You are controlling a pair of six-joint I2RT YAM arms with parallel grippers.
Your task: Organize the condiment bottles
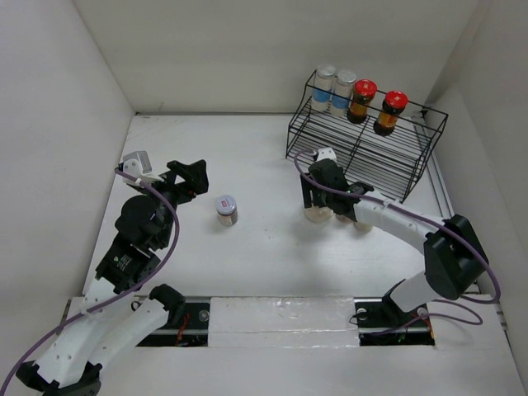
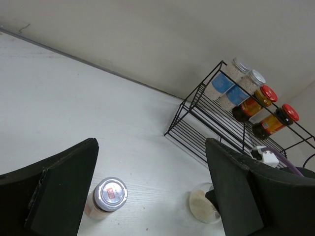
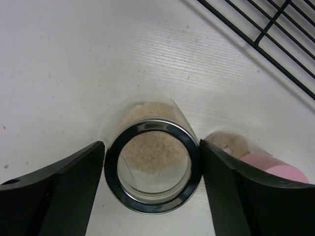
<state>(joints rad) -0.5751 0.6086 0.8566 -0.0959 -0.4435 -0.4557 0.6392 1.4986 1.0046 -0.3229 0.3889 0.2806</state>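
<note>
A wide clear jar (image 3: 153,172) with a dark ring lid and beige grains stands on the table. My right gripper (image 3: 152,147) is closing on it, one finger touching each side of the lid; it also shows in the top view (image 1: 318,198). A pink-capped bottle (image 3: 268,164) stands right beside the right finger. A silver-lidded jar (image 1: 227,209) stands mid-table, near the left finger in the left wrist view (image 2: 109,195). My left gripper (image 1: 191,177) is open and empty, left of that jar. Two silver-lidded blue-label bottles (image 1: 334,89) and two red-lidded amber bottles (image 1: 376,106) stand on the rack's top shelf.
The black wire rack (image 1: 388,153) stands at the back right, its lower shelf bare; it also shows in the left wrist view (image 2: 206,128). White walls close in the table on the left, back and right. The right arm's cable (image 1: 487,272) loops at the right.
</note>
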